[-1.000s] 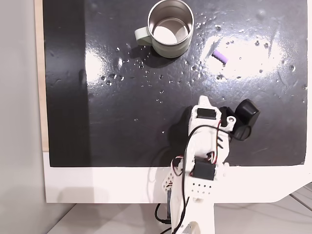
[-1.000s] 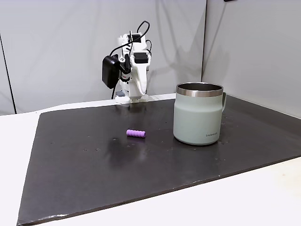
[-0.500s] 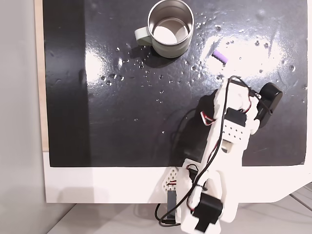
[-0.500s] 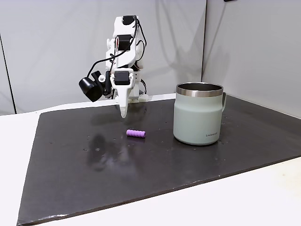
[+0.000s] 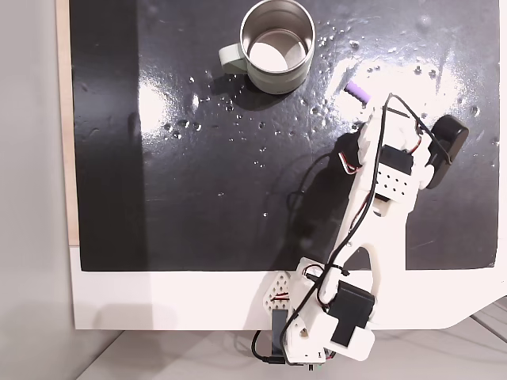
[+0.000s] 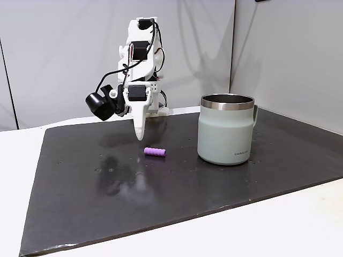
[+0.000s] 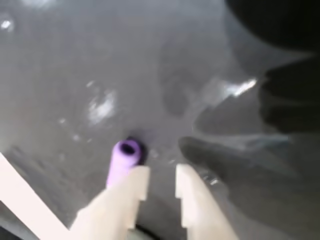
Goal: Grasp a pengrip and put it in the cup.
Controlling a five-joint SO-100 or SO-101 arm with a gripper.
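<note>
Your pincer (image 7: 161, 182) is hovering slightly spread, gripping nothing, just beside the purple pengrip (image 7: 123, 159), which is lying on the dark mat (image 6: 161, 187), well apart from the cup (image 6: 225, 129).

A: Where do the fixed views stand?
B: One looks straight down on the black mat (image 5: 198, 182); the other sits low at the mat's far edge, facing the arm (image 6: 140, 59).
A: And the wrist view?
B: Close over the mat (blurred), past the gripper (image 7: 160, 182); both fixed views share the cup (image 5: 277, 46).

Black glossy mat (image 5: 206, 174) — on white tabletop (image 6: 300, 225); grey wall panels (image 6: 59, 53) behind.
</note>
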